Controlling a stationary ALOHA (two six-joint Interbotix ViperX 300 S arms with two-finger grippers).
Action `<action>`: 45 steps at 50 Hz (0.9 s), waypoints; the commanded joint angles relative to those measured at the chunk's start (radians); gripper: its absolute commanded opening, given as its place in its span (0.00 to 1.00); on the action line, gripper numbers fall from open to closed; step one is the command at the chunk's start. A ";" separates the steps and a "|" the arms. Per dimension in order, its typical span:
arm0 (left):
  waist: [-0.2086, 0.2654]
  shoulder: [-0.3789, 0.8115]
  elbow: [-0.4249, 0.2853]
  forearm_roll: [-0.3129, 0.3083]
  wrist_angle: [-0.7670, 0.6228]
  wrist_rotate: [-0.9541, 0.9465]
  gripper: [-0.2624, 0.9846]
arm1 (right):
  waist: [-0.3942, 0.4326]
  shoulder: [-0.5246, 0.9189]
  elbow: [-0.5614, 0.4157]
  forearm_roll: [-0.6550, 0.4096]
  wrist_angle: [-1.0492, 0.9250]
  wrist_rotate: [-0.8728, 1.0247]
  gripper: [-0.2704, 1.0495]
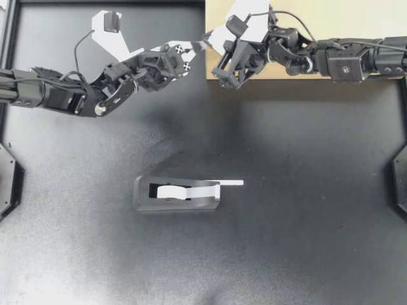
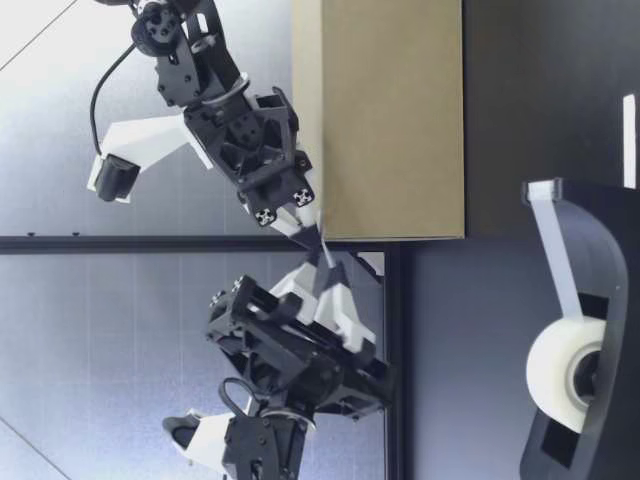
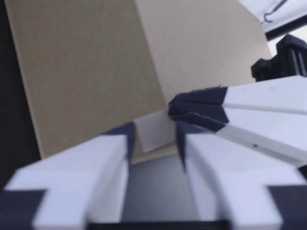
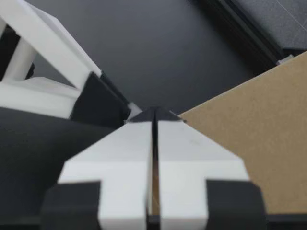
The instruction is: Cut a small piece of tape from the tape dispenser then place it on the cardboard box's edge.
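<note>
The cardboard box (image 1: 305, 38) stands at the table's far right, and both grippers meet at its near left corner. My left gripper (image 1: 197, 48) is open; a small whitish piece of tape (image 3: 152, 128) hangs between its fingers, in front of the box's corner (image 3: 144, 57). My right gripper (image 1: 210, 42) is shut, and its dark tips pinch the tape's edge (image 3: 169, 112). In the right wrist view a bit of the tape shows left of the shut fingertips. The black tape dispenser (image 1: 178, 194) lies mid-table with a separate thin white strip beside its end.
In the low view the dispenser (image 2: 600, 330) with its white roll (image 2: 560, 375) sits close to that camera, well apart from the box (image 2: 390, 120). Black frame rails edge the table (image 1: 9, 95). Dark table surface (image 1: 305, 190) spreads around the dispenser.
</note>
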 commanded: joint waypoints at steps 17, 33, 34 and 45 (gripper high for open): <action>-0.051 -0.127 0.058 0.032 -0.009 0.064 0.50 | 0.009 -0.146 -0.002 0.000 0.035 0.008 0.12; -0.190 -0.290 0.112 0.066 -0.002 0.422 0.49 | 0.209 -0.376 0.103 0.008 0.049 0.014 0.12; -0.198 -0.299 0.115 0.067 -0.002 0.446 0.49 | 0.222 -0.388 0.110 0.008 0.048 0.014 0.12; -0.279 -0.367 0.166 0.103 -0.002 0.718 0.49 | 0.376 -0.514 0.209 0.023 0.014 0.015 0.12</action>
